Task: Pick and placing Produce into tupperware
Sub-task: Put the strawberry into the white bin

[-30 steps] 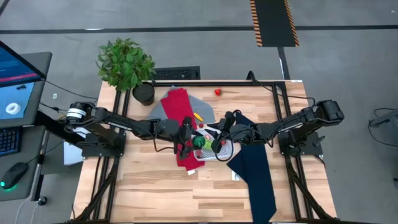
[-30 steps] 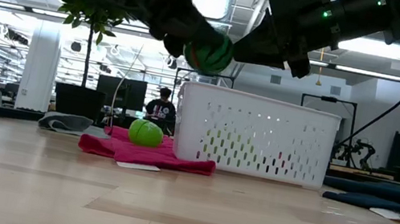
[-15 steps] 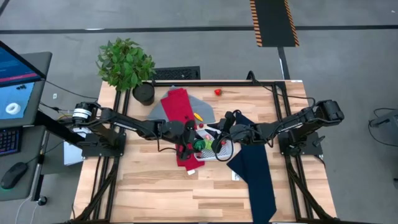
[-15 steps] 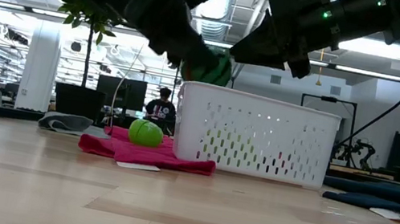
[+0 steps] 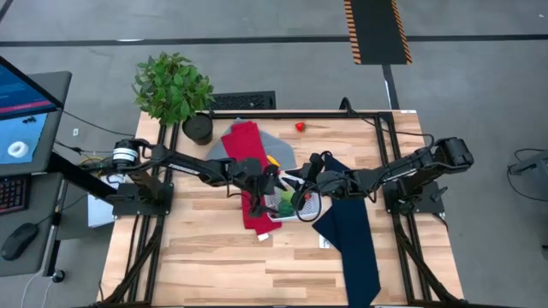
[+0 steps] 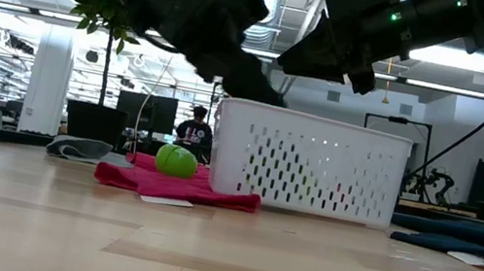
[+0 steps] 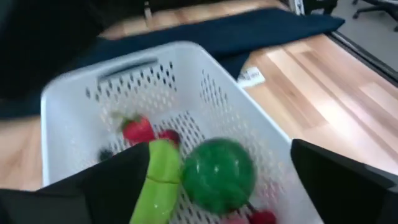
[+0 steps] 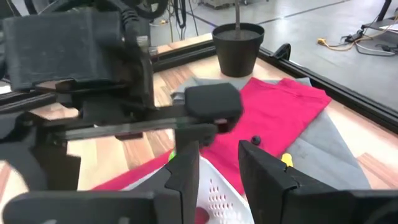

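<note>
- Two dark arms are meeting over the small white perforated plastic tub (image 5: 294, 204), which is sitting near the middle of the wooden table (image 5: 214, 257), between the long red cloth (image 5: 248, 162) and the long navy cloth (image 5: 353, 239).
- Your left gripper (image 5: 274, 190) is hanging over the tub's red-cloth side with its fingers spread wide and nothing between them; the round dark-green toy fruit (image 7: 217, 175) is lying on the tub floor right below, beside a long light-green toy vegetable (image 7: 154, 186) and a small red toy strawberry (image 7: 138, 130). It looks like a release directly over the opening, so the piece cannot roll off.
- Your right gripper (image 5: 306, 184) is hanging clear above the tub's far rim, jaws partly closed; they are not pinching the wall to steady it.
- One lime-green toy fruit (image 6: 177, 160) is resting on the red cloth just beside the tub, and a small red piece (image 5: 300, 127) is lying near the table's far edge, well apart.
- Room above the tub is tight with both wrists there; the near half of the table is offering free space for withdrawing.
</note>
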### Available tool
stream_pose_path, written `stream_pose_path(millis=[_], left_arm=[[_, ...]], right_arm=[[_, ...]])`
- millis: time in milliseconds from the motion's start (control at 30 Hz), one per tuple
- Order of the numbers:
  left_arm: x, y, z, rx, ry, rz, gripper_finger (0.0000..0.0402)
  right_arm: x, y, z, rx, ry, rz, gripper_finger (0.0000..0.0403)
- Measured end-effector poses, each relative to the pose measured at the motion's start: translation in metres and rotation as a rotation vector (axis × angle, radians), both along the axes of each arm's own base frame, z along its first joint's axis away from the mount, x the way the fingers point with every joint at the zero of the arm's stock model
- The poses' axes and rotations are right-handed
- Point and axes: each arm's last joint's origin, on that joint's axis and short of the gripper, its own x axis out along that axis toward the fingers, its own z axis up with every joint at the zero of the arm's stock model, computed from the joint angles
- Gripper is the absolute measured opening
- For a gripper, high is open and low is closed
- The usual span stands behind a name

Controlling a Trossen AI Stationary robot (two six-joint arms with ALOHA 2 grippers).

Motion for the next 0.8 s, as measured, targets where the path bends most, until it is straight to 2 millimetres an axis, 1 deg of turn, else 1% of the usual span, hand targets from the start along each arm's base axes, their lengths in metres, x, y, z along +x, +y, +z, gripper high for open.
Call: stream_pose_path(millis=[33,100,200,300,367,500,567,633,733,800], left_arm=[[0.003,0.001,0.0,0.0,-0.008,0.0,0.0391],[0.001,0.001,-0.003,-0.004,0.024,-0.003,0.0394],[-0.001,0.001,-0.003,0.017,0.032,-0.02,0.0381],[-0.003,-0.005,-0.002,0.033,0.039,-0.048,0.0369],[-0.007,-0.009,-0.003,0.035,0.096,-0.044,0.0364],[-0.014,-0.012,0.002,0.061,0.138,-0.019,0.0344],[-0.019,-0.014,0.006,0.09,0.159,-0.039,0.0323],[-0.026,-0.016,0.011,0.139,0.169,-0.078,0.0293],[-0.034,-0.02,0.015,0.231,0.177,-0.174,0.0236],[-0.038,-0.023,0.016,0.241,0.205,-0.17,0.0193]], right_arm=[[0.0,0.0,0.0,0.0,0.002,0.0,0.0136],[0.0,0.0,0.0,0.0,-0.001,0.0,0.0137],[0.0,0.0,0.0,0.0,0.003,0.0,0.0136],[0.0,0.0,0.0,0.0,0.0,0.0,0.0137],[0.0,0.0,0.0,0.0,-0.002,0.0,0.0138],[0.0,0.0,0.0,0.0,-0.002,0.0,0.0138],[0.0,0.0,0.0,-0.001,0.004,0.0,0.0137],[0.0,0.0,0.0,0.0,0.002,0.0,0.0137],[0.0,0.0,0.0,0.0,0.0,0.0,0.0138],[0.0,0.0,0.0,0.0,0.001,0.0,0.0139]])
